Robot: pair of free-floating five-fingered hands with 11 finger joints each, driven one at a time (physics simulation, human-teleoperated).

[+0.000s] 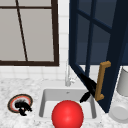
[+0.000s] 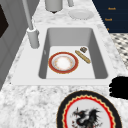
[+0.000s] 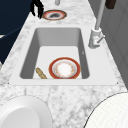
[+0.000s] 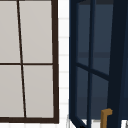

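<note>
Speckled stone worktop (image 1: 7,86) around a white sink (image 1: 45,100). At 6 o'clock a red ball (image 1: 67,114) fills the sink's front. At 9 o'clock the left hand (image 1: 22,107) hovers in front of a dragon plate (image 1: 12,101), fingers curled. At 3 o'clock the right hand (image 1: 88,87) reaches, fingers straight, beside the brass handle (image 1: 101,80) of the open navy cabinet door (image 1: 113,50).

Two free-floating hands (image 1: 23,107) (image 1: 88,92), matte black all over, human-like in shape with slender tapering fingers, bare of arms, cables, screws, seams or any visible markings.
</note>
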